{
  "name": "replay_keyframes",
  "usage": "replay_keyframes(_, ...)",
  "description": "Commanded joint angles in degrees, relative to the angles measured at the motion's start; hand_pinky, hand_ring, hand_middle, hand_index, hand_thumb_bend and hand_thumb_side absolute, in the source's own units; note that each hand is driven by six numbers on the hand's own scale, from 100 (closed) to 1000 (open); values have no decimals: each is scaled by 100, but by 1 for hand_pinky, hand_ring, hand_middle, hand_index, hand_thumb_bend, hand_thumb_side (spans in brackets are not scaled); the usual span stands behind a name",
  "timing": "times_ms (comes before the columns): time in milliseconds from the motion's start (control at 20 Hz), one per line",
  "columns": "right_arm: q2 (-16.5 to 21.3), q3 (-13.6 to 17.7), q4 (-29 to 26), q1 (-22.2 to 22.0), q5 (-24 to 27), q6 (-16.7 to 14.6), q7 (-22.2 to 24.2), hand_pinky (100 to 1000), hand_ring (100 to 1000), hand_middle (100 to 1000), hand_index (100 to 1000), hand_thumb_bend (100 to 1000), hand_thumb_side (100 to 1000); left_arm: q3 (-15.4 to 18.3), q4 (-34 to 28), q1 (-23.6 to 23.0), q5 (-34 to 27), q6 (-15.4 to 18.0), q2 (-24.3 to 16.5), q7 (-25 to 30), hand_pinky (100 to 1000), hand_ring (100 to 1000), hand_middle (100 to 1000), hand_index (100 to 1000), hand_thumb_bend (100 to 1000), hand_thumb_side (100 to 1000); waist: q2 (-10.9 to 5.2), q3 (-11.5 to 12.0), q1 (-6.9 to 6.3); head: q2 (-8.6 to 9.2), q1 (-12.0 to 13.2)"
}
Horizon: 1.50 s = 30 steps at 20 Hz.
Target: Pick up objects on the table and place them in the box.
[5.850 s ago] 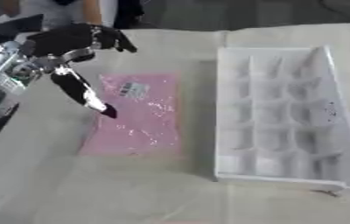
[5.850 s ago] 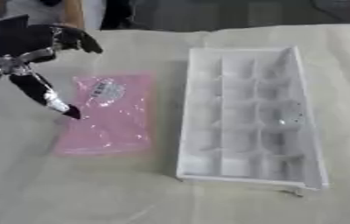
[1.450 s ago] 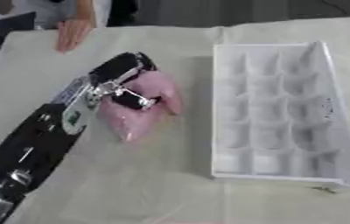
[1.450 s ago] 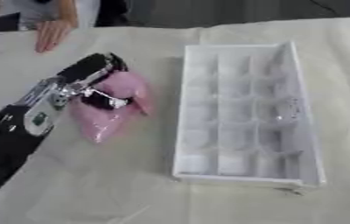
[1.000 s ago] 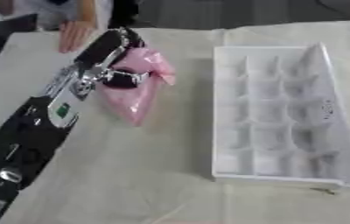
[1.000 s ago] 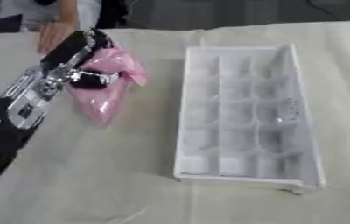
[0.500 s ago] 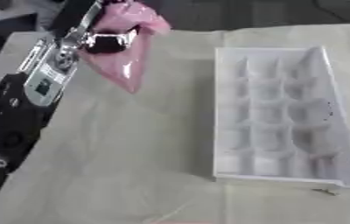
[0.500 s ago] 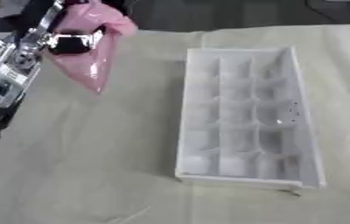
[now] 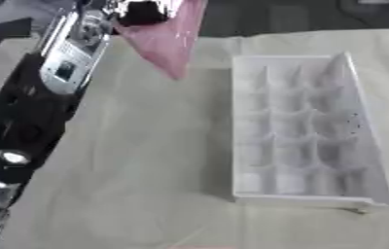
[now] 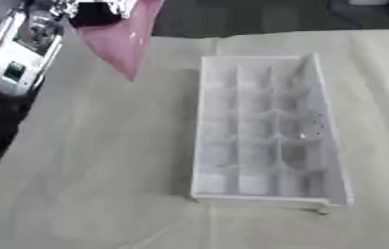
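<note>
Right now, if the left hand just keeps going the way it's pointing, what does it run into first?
Nothing that shows. The left hand, shut on the pink bag, points up and away past the table's far edge, left of the white box. Depth is unclear there.

I am seeing a cream cloth (image 9: 138, 165) lying creased over the table, and a dark floor (image 10: 257, 17) showing beyond its far edge.

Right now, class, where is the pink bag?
The pink bag hangs at the top left of both views, held up by the left hand, left of the white box.
</note>
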<state>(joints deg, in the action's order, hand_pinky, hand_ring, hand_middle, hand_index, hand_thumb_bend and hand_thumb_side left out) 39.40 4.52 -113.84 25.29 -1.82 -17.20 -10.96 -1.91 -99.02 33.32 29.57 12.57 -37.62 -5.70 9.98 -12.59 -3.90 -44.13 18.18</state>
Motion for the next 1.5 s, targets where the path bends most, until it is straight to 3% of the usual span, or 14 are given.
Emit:
replay_keyframes(50, 136, 0, -75, 107, 36, 9, 44, 626, 770, 761, 736, 100, 996, -224, -16, 260, -59, 149, -77, 287, 100, 100, 100, 137, 100, 100, -130, -37, -11, 1, 88)
replay_keyframes(500, 146, -63, -75, 232, 90, 2, 131, 626, 770, 761, 737, 100, 998, -867, 331, 662, 71, 689, 563, 876, 100, 100, 100, 140, 100, 100, -132, -324, -106, 1, 187)
replay_keyframes(850, 155, -86, -75, 281, 121, -1, 172, 626, 770, 761, 737, 100, 997, -1156, 635, 730, 267, 1011, 661, 1111, 100, 100, 100, 145, 100, 100, -147, -451, -165, 1, 190)
replay_keyframes(950, 154, -93, -75, 297, 129, -3, 182, 626, 770, 760, 736, 100, 997, -1228, 724, 724, 300, 1101, 686, 1178, 100, 100, 100, 167, 141, 100, -145, -476, -180, 1, 187)
replay_keyframes(1050, 150, -108, -75, 320, 140, -5, 199, 626, 770, 761, 736, 100, 997, -1285, 810, 733, 313, 1210, 721, 1246, 100, 100, 104, 244, 167, 100, -139, -501, -192, 1, 192)
replay_keyframes(1100, 150, -114, -75, 329, 144, -6, 208, 626, 770, 761, 736, 100, 997, -1307, 847, 742, 315, 1267, 739, 1279, 100, 144, 164, 300, 183, 100, -137, -513, -196, 1, 194)
replay_keyframes(1150, 149, -118, -75, 337, 147, -6, 215, 626, 770, 761, 736, 100, 997, -1328, 875, 755, 315, 1330, 757, 1322, 100, 121, 144, 281, 175, 100, -136, -524, -198, 1, 196)
replay_keyframes(1200, 149, -120, -75, 343, 151, -6, 220, 626, 770, 761, 736, 100, 998, -1340, 894, 769, 313, 1388, 770, 1363, 100, 249, 261, 386, 232, 194, -136, -532, -199, 1, 197)
replay_keyframes(1300, 148, -124, -75, 348, 157, -4, 229, 626, 770, 760, 736, 100, 997, -1353, 894, 800, 305, 1505, 792, 1457, 100, 361, 392, 512, 288, 478, -140, -541, -202, 1, 192)
replay_keyframes(1350, 146, -125, -75, 347, 160, -2, 233, 626, 770, 760, 736, 100, 997, -1351, 880, 813, 296, 1563, 800, 1508, 225, 466, 495, 629, 386, 675, -145, -542, -204, 1, 187)
replay_keyframes(1400, 143, -125, -75, 346, 162, 0, 235, 626, 770, 760, 736, 100, 997, -1345, 867, 820, 284, 1611, 808, 1559, 333, 525, 557, 695, 494, 771, -148, -541, -206, 1, 183)
replay_keyframes(1450, 140, -125, -75, 342, 165, 3, 239, 626, 770, 760, 736, 100, 996, -1343, 852, 826, 270, 1669, 819, 1626, 442, 604, 626, 768, 694, 815, -153, -538, -207, 1, 177)
replay_keyframes(1500, 137, -124, -75, 337, 167, 5, 241, 626, 770, 760, 736, 100, 996, -1334, 842, 828, 254, 1725, 829, 1695, 525, 679, 685, 823, 782, 814, -157, -533, -208, 1, 169)
